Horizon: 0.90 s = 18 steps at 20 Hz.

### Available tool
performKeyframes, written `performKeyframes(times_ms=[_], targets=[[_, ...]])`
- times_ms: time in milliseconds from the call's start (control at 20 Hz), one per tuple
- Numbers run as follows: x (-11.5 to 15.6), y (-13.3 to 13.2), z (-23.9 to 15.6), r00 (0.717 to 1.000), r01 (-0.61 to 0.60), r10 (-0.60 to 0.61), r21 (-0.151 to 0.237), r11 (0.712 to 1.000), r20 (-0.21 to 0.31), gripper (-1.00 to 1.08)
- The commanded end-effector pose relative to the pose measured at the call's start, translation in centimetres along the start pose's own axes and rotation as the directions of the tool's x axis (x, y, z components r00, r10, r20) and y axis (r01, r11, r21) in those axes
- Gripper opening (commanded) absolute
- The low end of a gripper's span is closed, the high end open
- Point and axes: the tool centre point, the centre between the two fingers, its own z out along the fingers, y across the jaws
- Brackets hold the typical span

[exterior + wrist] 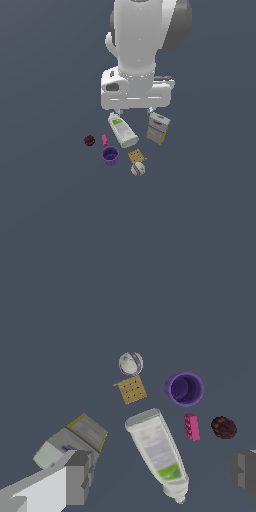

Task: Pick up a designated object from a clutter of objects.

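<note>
The designated object, a small dark maroon ball (89,140) (223,427), lies on the floor at the edge of the clutter toward the exterior view's left, apart from the purple cup (110,155) (184,389). My gripper (134,112) (162,476) hangs open above the white bottle with the green label (122,130) (157,448), with nothing held. One finger (80,476) shows over the grey-yellow carton (158,128) (75,438). The other finger (245,471) is near the ball, not touching it.
A pink block (104,140) (191,426) lies between the ball and the bottle. A tan square (136,156) (132,389) and a white-purple round thing (138,169) (130,363) sit beyond the cup. Dark grey floor surrounds the group.
</note>
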Motion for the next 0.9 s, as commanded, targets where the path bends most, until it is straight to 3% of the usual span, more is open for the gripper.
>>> performKeyframes(times_ms=[0, 450, 850], targets=[[0.0, 0.0, 0.0, 1.0, 0.0, 0.0, 0.0, 1.0, 0.0, 1.0], [1.2, 0.7, -0.9, 0.999, -0.019, 0.019, 0.0, 1.0, -0.034, 1.0], [1.3, 1.2, -0.3, 0.999, -0.008, 0.008, 0.0, 1.0, -0.034, 1.0]])
